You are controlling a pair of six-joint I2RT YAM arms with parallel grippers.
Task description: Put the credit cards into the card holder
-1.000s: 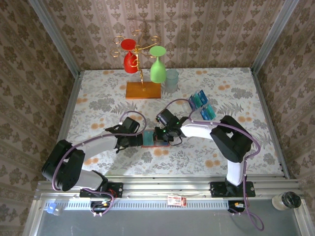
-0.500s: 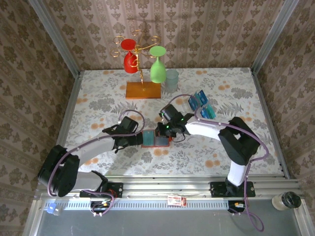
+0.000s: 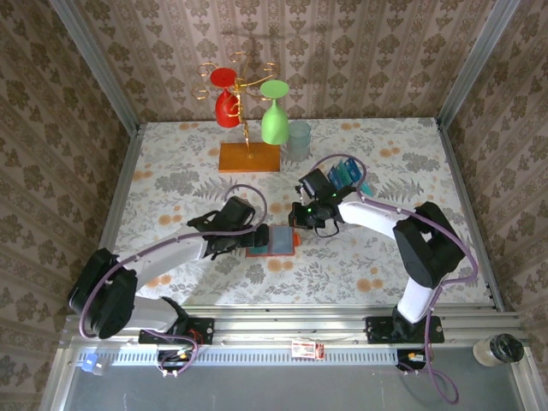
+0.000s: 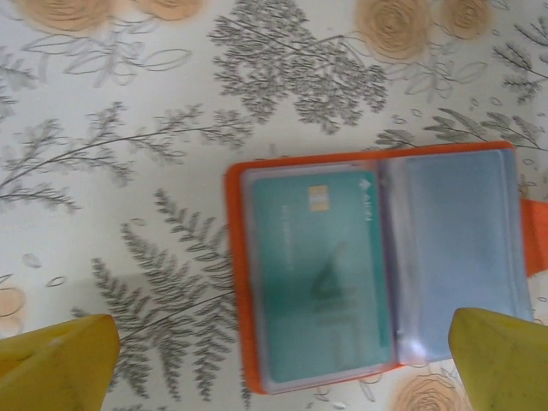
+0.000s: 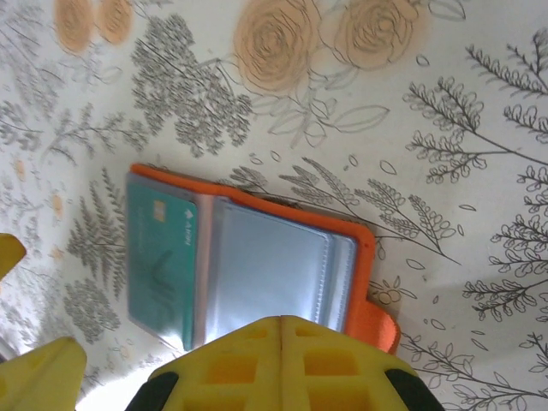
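The orange card holder [image 3: 272, 241] lies open and flat on the flowered table. A teal credit card [image 4: 312, 274] sits in its left pocket, and the grey-blue right pocket [image 4: 454, 248] holds nothing. My left gripper [image 3: 255, 239] hovers open over the card holder, its yellow fingertips [image 4: 56, 360] spread wide on either side and nothing between them. Just behind and to the right of the card holder [image 5: 257, 274], my right gripper [image 5: 281, 342] is shut and empty. More credit cards [image 3: 344, 175], blue and teal, stand in a clear rack behind the right arm.
A gold stand on a wooden base [image 3: 249, 157] holds a red glass [image 3: 226, 107] and a green glass [image 3: 274, 120] at the back. A clear cup [image 3: 298, 139] stands beside it. Patterned walls close in the table on three sides.
My right gripper has drawn back from the card holder toward the back right, staying shut. My left gripper has slid right over the card holder and opened a little wider.
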